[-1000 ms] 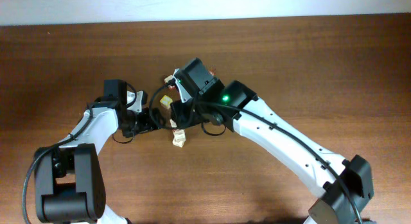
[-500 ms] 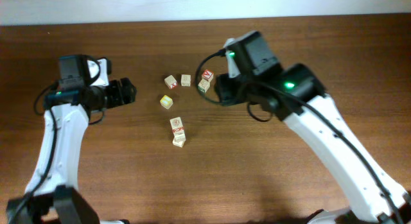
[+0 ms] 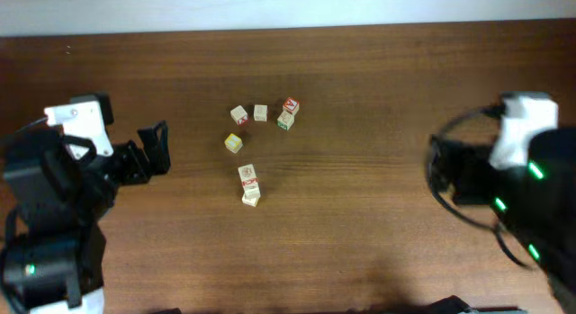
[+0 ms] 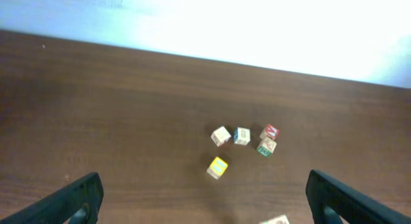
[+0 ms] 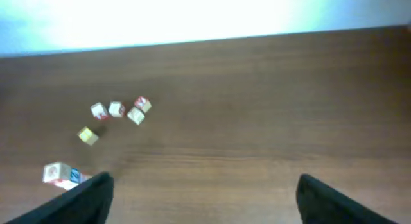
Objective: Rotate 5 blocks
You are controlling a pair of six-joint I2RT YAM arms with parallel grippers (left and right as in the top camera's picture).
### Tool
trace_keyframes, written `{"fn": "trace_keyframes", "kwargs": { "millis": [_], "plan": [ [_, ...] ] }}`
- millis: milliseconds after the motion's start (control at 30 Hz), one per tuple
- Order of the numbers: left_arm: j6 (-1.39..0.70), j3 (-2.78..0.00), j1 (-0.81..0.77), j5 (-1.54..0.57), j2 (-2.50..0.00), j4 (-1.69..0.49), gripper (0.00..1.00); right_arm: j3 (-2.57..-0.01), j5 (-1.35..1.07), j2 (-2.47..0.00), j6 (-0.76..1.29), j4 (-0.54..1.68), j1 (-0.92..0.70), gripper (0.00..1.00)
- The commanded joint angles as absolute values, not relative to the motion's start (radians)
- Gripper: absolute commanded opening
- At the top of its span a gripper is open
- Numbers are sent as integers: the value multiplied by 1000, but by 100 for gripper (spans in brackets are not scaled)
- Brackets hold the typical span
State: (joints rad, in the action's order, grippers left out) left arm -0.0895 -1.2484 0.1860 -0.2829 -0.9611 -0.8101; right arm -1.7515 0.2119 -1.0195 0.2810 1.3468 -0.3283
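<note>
Where the blocks lie: small pale wooden alphabet blocks (image 3: 260, 112) sit mid-table, some in a loose row, two close together below it.
Other cubes: yellow-faced wooden cube (image 3: 233, 143) between the row and the pair; red-and-white-faced cube (image 3: 291, 105) at the row's end, against a green-lettered block (image 3: 285, 121).
Left gripper (image 3: 160, 150): fingers spread wide, holding nothing, well apart from the blocks.
Right gripper (image 3: 438, 170): fingers spread wide, holding nothing, well apart on the other side.
Surface: dark brown wooden table (image 3: 378, 80).

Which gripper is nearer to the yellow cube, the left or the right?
Left. The left gripper is a short way to one side of the yellow cube; the right gripper stands much farther off on the opposite side.
</note>
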Motion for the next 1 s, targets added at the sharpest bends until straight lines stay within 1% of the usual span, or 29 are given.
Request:
{"fn": "trace_keyframes", "kwargs": {
  "millis": [0,200,467,567,667,767,900,967],
  "plan": [
    [-74,-1266,191,-283,-922,-843,99,-1769,260,-905,281,1354,-322,99],
    [-74,-1266,191,-283,-921,-856,99,-1769,260,-781,281,1355,-322,99],
    [-74,-1266,191,-283,-921,-856,99,-1769,259,-780,281,1356,-322,99],
    [-74,-1266,191,-283,-921,-856,99,-1767,259,-780,281,1409,-320,99],
    [-74,-1266,191,-283,-921,-856,99,-1755,263,-769,280,1410,-251,99],
    [-74,-1266,191,-283,-921,-857,99,-1658,263,-713,211,1306,-175,99],
    [-74,-1266,191,-283,-921,-858,99,-1290,158,-504,18,994,-123,99],
    [-74,-1266,191,-283,-921,-858,99,-1111,120,-419,7,850,-94,99]
  ]
}}
